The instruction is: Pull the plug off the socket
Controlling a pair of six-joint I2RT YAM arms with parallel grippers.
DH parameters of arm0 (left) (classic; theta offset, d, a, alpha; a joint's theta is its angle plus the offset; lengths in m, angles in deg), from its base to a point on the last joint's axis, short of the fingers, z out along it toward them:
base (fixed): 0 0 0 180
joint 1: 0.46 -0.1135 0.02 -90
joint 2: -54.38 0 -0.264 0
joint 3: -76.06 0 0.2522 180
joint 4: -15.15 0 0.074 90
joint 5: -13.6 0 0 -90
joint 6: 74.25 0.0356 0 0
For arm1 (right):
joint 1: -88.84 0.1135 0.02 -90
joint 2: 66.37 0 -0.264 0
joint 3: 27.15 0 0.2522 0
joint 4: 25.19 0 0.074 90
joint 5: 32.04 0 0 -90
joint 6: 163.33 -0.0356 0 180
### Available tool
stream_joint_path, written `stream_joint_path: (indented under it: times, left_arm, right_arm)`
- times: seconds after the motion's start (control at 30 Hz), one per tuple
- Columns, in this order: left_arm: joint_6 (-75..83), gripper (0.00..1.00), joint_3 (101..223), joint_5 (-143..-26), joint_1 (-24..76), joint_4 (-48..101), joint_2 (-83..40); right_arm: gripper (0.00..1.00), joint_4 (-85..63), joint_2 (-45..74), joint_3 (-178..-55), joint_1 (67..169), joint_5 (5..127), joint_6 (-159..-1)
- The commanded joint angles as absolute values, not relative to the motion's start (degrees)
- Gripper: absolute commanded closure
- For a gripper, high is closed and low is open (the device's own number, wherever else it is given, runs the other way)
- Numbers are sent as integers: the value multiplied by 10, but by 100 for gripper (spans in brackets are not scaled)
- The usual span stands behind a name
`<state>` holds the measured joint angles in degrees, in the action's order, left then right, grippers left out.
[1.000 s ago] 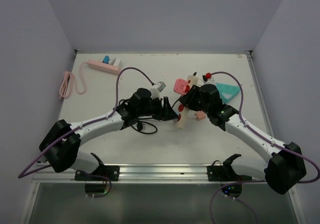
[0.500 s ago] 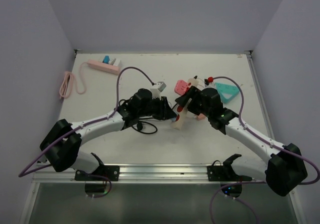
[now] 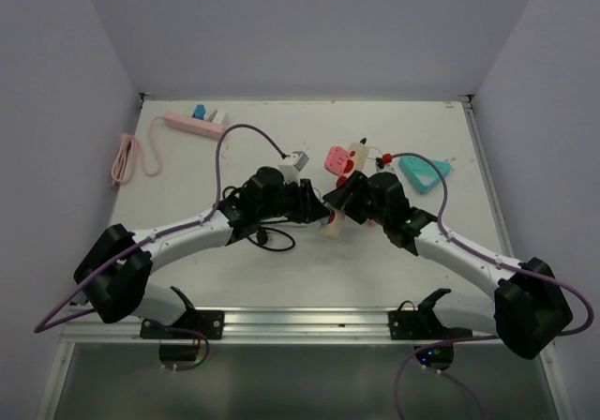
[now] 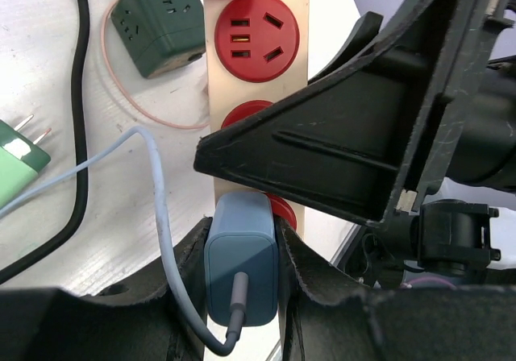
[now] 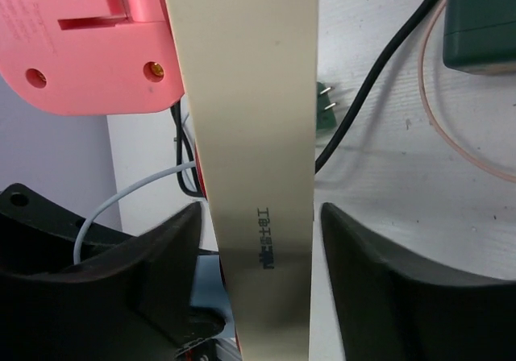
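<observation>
A beige power strip [image 4: 216, 83] with round red sockets lies between the two arms. A blue plug [image 4: 242, 256] with a pale cable sits in the nearest red socket [image 4: 284, 212]. My left gripper [image 4: 242, 244] is shut on the plug, one finger on each side. My right gripper [image 5: 262, 248] is open and straddles the strip's [image 5: 258, 135] plain back, with a thin gap at each finger. From above, the left gripper [image 3: 314, 212] and the right gripper [image 3: 345, 198] meet at the strip [image 3: 334, 228].
A pink adapter [image 5: 89, 39] is on the strip's far end. A dark green adapter [image 4: 157, 22], a green plug [image 4: 16, 155] and a black cable [image 4: 79, 135] lie beside it. A pink power strip [image 3: 195, 123] lies at the back left, a teal object [image 3: 419, 172] to the right.
My left gripper has shut on the blue plug. My right gripper has opened and shifted left and nearer, over the strip.
</observation>
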<state>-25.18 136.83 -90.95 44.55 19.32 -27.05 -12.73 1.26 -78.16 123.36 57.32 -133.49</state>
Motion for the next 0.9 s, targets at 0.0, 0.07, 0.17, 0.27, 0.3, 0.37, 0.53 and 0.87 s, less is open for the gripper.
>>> stream_joint_path:
  times: [0.0, 0.07, 0.17, 0.27, 0.3, 0.37, 0.53, 0.87]
  left_arm:
    - [-242, 100, 1370, -908, 444, 100, -240]
    - [-242, 100, 1368, -904, 444, 101, -235]
    - [-240, 100, 1360, -887, 444, 109, -220]
    - [-235, 100, 1354, -862, 442, 128, -205]
    - [-235, 100, 1354, -862, 439, 137, -202]
    - [-237, 100, 1353, -864, 434, 141, -194]
    - [-237, 100, 1367, -881, 417, 163, -181]
    - [-223, 100, 1381, -897, 365, 242, -148]
  right_arm:
    - [44, -179, 27, -788, 1241, 573, -1341]
    - [62, -192, 32, -787, 1242, 571, -1337]
    - [100, -171, 28, -787, 1242, 546, -1321]
    - [100, -131, 16, -791, 1242, 517, -1287]
    - [100, -98, 12, -791, 1242, 499, -1273]
    - [100, -69, 3, -788, 1240, 477, -1262]
    - [100, 18, 2, -777, 1236, 389, -1225]
    - [100, 79, 16, -740, 1204, 323, -1207]
